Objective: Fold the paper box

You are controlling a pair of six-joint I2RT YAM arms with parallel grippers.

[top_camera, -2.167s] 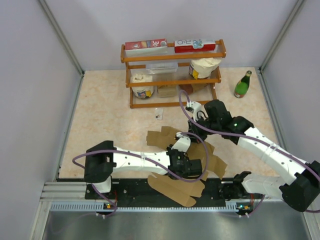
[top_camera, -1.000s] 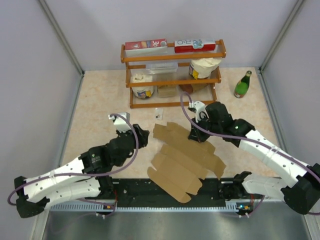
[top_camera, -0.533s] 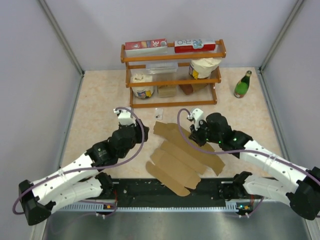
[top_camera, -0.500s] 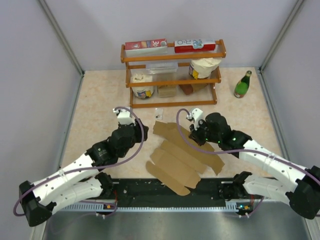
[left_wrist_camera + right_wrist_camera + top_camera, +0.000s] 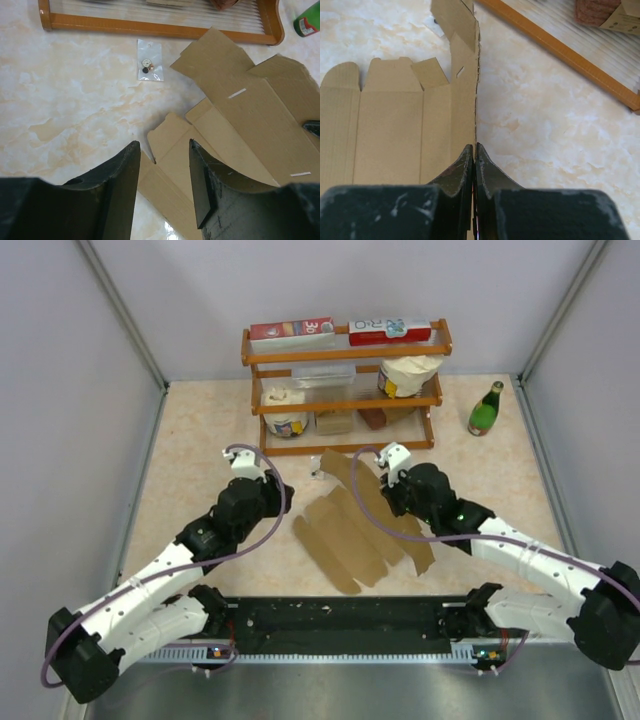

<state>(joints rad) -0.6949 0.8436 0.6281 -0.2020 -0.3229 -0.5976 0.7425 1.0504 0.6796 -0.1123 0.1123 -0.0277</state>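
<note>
Dragged back toward the wooden rack since a moment ago: right jaws pressed together, pinching one edge of the flat brown die-cut cardboard box blank; left jaws spread, empty, over its near flaps. Still unfolded on the surface: next, raise a panel. Pinch depth's hidden.

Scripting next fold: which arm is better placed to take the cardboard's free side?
Left, probably. The left gripper is open, pointed at loose flaps of the cardboard; the right gripper is shut on its other edge.
</note>
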